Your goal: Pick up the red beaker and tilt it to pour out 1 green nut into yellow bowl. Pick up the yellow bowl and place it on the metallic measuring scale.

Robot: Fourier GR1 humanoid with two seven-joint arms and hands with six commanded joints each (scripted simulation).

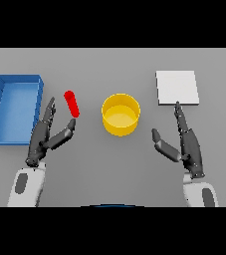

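The red beaker [71, 103] shows as a slim red cylinder left of centre, standing upright on the table. My left hand [44, 134] is just below and left of it, open, with its thumb tip close to the beaker's lower end and its straight fingers to the beaker's left. The yellow bowl [120, 115] stands upright in the middle; I see no nut inside it. The metallic measuring scale [177, 87] is a flat pale square at the back right. My right hand [185, 142] is open below the scale, fingertips near its front edge.
A blue open bin [14, 106] sits at the far left, right beside my left hand. The grey table [109, 164] stretches between the two hands in front of the bowl.
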